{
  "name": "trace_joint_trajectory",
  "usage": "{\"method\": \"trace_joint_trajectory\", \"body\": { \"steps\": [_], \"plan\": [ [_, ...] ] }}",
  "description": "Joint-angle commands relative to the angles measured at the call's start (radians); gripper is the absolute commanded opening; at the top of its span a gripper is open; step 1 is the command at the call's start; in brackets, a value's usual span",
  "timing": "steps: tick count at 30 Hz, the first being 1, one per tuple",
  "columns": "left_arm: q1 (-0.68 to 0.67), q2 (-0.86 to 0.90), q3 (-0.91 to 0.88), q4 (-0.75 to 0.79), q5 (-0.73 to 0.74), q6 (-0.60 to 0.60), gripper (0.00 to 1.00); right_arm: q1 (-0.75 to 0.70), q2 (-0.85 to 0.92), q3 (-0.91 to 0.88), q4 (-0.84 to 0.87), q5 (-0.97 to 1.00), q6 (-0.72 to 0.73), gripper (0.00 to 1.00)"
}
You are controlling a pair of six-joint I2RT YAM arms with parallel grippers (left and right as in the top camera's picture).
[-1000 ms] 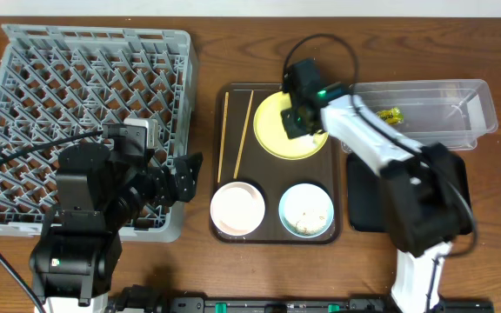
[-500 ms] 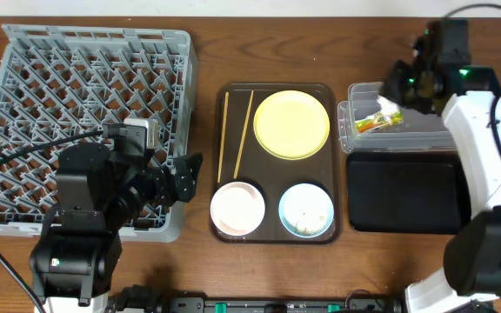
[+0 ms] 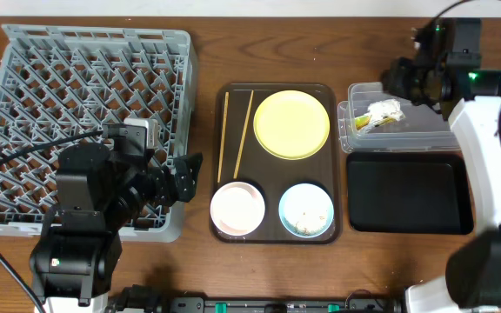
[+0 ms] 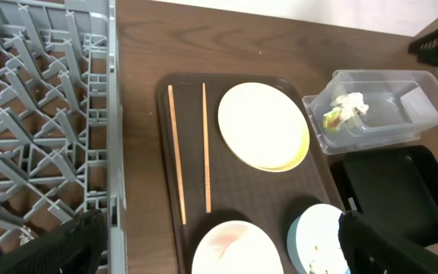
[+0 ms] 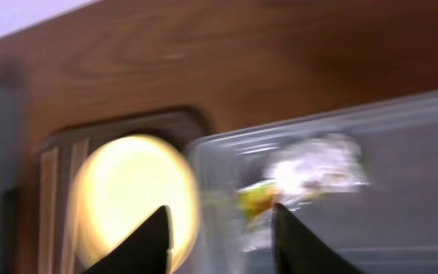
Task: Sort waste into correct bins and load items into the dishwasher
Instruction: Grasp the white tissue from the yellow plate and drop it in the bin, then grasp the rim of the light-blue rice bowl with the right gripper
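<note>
Wooden tabletop [image 3: 233,52] holds a clear bin [image 3: 424,135] with crumpled white-yellow waste [image 3: 379,115]; right pincer [image 5: 219,232] gapes empty.

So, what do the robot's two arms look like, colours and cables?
The right arm has white shells between black joints, a small green light and a thin black cable. The left arm is black, with black cables looping beside it. The left claw and right claw are black.

no readable text, labels or numbers on anything here.
</note>
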Motion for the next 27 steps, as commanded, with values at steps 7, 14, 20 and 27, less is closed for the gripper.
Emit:
{"method": "trace_joint_trajectory", "body": {
  "steps": [7,14,20,27],
  "plan": [
    [0.002,-0.002,0.021,0.0,0.014,-0.006,0.98,0.265,-0.078,-0.001,-0.224,-0.138,-0.072,0.43],
    [0.002,-0.002,0.021,0.001,0.014,-0.006,0.98,0.525,-0.014,-0.061,-0.382,-0.034,0.06,0.41],
    [0.002,-0.002,0.021,0.0,0.014,-0.006,0.98,0.705,0.034,-0.164,-0.341,0.049,0.167,0.42],
    [0.002,-0.002,0.021,0.0,0.014,-0.006,0.98,0.792,0.066,-0.244,-0.304,0.19,0.281,0.41]
  ]
}}
